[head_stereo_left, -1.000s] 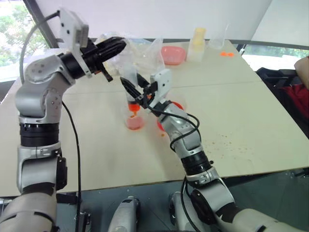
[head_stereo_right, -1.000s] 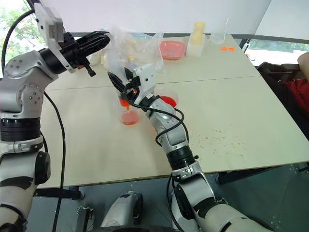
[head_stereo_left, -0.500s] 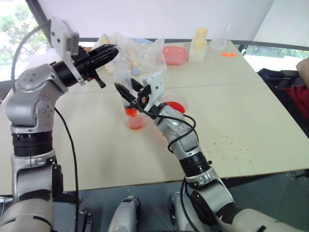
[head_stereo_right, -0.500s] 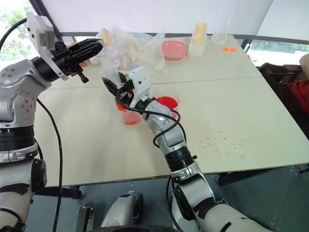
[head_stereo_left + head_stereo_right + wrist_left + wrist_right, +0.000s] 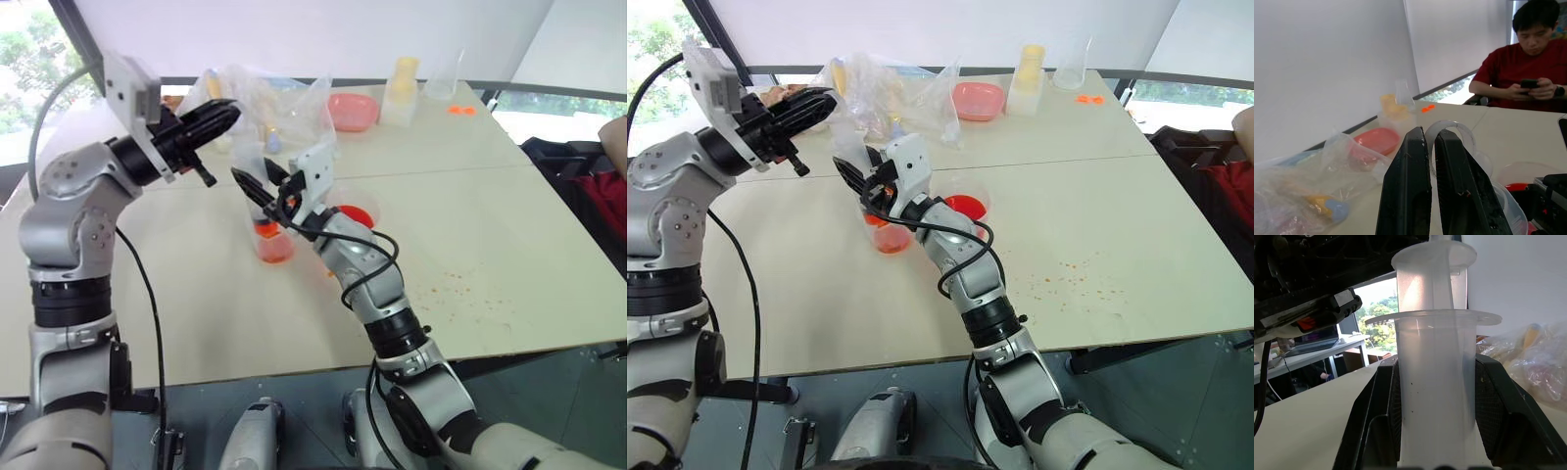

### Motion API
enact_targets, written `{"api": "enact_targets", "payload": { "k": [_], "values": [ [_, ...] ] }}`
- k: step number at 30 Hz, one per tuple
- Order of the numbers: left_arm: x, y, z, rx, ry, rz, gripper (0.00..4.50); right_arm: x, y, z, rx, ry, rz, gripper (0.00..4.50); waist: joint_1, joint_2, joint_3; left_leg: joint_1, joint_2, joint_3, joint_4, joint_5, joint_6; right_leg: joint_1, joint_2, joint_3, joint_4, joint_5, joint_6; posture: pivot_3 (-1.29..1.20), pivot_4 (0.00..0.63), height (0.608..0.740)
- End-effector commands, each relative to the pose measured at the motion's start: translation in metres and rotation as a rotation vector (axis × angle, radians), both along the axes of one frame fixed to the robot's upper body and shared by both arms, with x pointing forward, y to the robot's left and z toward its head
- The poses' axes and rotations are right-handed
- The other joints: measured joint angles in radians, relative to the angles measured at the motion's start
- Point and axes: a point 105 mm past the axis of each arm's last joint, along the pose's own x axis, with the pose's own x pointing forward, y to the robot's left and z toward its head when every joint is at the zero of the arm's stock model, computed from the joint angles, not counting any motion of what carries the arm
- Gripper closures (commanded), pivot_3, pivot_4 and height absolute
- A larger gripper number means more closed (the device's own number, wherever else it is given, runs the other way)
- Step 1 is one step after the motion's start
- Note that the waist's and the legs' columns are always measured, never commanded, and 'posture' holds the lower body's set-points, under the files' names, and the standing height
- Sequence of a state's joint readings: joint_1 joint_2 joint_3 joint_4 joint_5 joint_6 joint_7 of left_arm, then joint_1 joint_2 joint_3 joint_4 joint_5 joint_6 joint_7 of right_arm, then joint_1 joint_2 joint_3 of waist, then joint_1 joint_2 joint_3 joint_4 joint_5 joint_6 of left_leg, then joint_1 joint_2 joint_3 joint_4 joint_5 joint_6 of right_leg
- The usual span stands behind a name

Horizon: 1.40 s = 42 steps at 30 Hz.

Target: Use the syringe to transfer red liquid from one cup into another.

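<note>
Right fingers [image 5: 1371, 426] clamp the syringe [image 5: 1434, 382] barrel between them.

The syringe [image 5: 1434, 357] is partly hidden — its orange lower end shows below the right gripper [image 5: 263, 184].

A pale tabletop [image 5: 509, 225], made of two boards meeting at a seam, filled the middle of the frame, with grey floor [image 5: 549, 382] along the bottom edge. A white wall [image 5: 323, 34] ran across the top, and a window [image 5: 29, 59] with green trees and daylight sat at the upper left. A person [image 5: 1528, 73] in a red shirt sat at the table's far side, holding a phone.
</note>
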<state>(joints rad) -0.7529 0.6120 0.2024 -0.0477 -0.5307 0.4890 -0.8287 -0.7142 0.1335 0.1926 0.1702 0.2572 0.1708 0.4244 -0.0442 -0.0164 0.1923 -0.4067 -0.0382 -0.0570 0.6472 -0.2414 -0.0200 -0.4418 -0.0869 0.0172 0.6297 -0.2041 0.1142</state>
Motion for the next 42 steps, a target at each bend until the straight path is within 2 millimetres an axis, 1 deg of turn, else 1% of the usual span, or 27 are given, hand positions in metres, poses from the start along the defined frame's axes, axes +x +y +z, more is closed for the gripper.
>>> {"api": "enact_targets", "payload": {
  "k": [1,6,13,17,20,24,25,26,29,31,32,34,36,39,42],
  "values": [
    [-0.004,-0.021,-0.028,0.059,0.095,-0.084,4.47,-0.025,0.002,0.068,0.142,-0.216,0.045,3.08,0.0,0.0,0.0,0.0,0.0,0.0,0.0,0.0,0.0,0.0,0.0,0.0,0.0,0.0,0.0,0.0,0.15,0.74],
    [-0.009,-0.023,-0.038,0.086,0.126,-0.105,4.47,-0.021,-0.002,0.073,0.145,-0.231,0.026,3.08,0.0,0.0,0.0,0.0,0.0,0.0,0.0,0.0,0.0,0.0,0.0,0.0,0.0,0.0,0.0,0.0,0.15,0.74],
    [-0.009,-0.024,-0.043,0.092,0.131,-0.105,4.47,-0.019,-0.004,0.078,0.135,-0.266,0.004,3.08,0.0,0.0,0.0,0.0,0.0,0.0,0.0,0.0,0.0,0.0,0.0,0.0,0.0,0.0,0.0,0.0,0.15,0.74],
    [-0.006,-0.023,-0.036,0.064,0.113,-0.093,4.47,-0.017,-0.005,0.079,0.133,-0.272,-0.004,3.08,0.001,0.0,0.0,0.0,0.0,0.0,0.0,0.0,0.0,0.0,0.0,0.0,0.0,0.0,0.0,0.0,0.15,0.74],
    [-0.002,-0.02,-0.026,0.019,0.095,-0.075,4.47,-0.018,-0.005,0.078,0.126,-0.281,-0.007,3.08,0.0,0.0,0.0,0.0,0.0,0.0,0.0,0.0,0.0,0.0,0.0,0.0,0.0,0.0,0.0,0.0,0.15,0.74],
    [0.002,-0.012,-0.015,-0.003,0.057,-0.03,2.98,-0.018,-0.005,0.077,0.117,-0.288,-0.009,3.08,0.0,0.0,0.0,0.0,0.0,0.0,0.0,0.0,0.0,0.0,0.0,0.0,0.0,0.0,0.0,0.0,0.15,0.74],
    [0.002,-0.003,-0.01,0.001,0.055,-0.014,2.65,-0.018,-0.005,0.077,0.125,-0.275,-0.002,3.08,0.0,0.0,0.0,0.0,0.0,0.0,0.0,0.0,0.0,0.0,0.0,0.0,0.0,0.0,0.0,0.0,0.15,0.74],
    [-0.001,0.006,-0.003,-0.006,0.05,-0.01,2.65,-0.018,-0.005,0.078,0.135,-0.262,0.007,3.08,-0.001,0.0,0.0,0.0,0.0,0.0,0.0,0.0,0.0,0.0,0.0,0.0,0.0,0.0,0.0,0.0,0.15,0.74],
    [-0.007,0.024,0.015,-0.058,0.046,-0.013,2.65,-0.019,-0.006,0.08,0.165,-0.229,0.027,3.08,-0.01,0.0,0.0,0.0,0.0,0.0,-0.001,0.0,0.0,-0.001,0.001,0.0,0.0,0.0,0.0,0.0,0.15,0.74],
    [-0.014,0.034,0.019,-0.092,0.064,-0.026,2.65,-0.019,-0.009,0.083,0.197,-0.197,0.036,3.08,-0.011,0.0,0.0,0.0,0.001,0.0,-0.001,0.0,0.0,-0.001,0.001,0.0,0.0,0.0,0.0,0.0,0.15,0.74],
    [-0.017,0.037,0.018,-0.101,0.079,-0.034,2.65,-0.018,-0.012,0.085,0.22,-0.174,0.041,3.08,-0.012,0.0,0.0,0.0,0.001,-0.001,-0.001,0.0,0.0,-0.001,0.001,0.0,0.0,0.0,0.0,0.0,0.15,0.74],
    [-0.025,0.042,0.012,-0.104,0.115,-0.047,2.65,-0.014,-0.022,0.094,0.278,-0.123,0.038,3.08,-0.012,0.0,0.0,0.0,0.001,-0.001,-0.001,0.0,0.0,-0.001,0.001,0.0,0.0,0.0,0.0,0.0,0.15,0.74],
    [-0.035,0.04,-0.002,-0.057,0.163,-0.067,2.65,-0.01,-0.041,0.109,0.327,-0.081,0.026,3.08,-0.012,0.0,0.0,0.0,0.001,0.0,-0.001,0.0,0.0,-0.001,0.0,0.0,0.0,0.0,0.0,0.0,0.15,0.74],
    [-0.048,0.024,-0.016,-0.046,0.239,-0.133,2.65,-0.001,-0.083,0.133,0.37,0.005,-0.014,3.08,0.005,0.001,0.001,0.0,0.003,-0.001,-0.001,0.0,0.0,-0.001,-0.002,0.0,0.0,0.0,0.0,0.0,0.15,0.74],
    [-0.065,0.007,-0.039,0.073,0.285,-0.183,2.65,0.008,-0.135,0.143,0.33,0.147,-0.069,3.08,0.021,0.0,0.0,-0.002,0.002,-0.003,0.0,0.0,0.0,0.001,-0.003,-0.001,-0.003,0.0,0.0,0.0,0.15,0.74]
  ]
}}
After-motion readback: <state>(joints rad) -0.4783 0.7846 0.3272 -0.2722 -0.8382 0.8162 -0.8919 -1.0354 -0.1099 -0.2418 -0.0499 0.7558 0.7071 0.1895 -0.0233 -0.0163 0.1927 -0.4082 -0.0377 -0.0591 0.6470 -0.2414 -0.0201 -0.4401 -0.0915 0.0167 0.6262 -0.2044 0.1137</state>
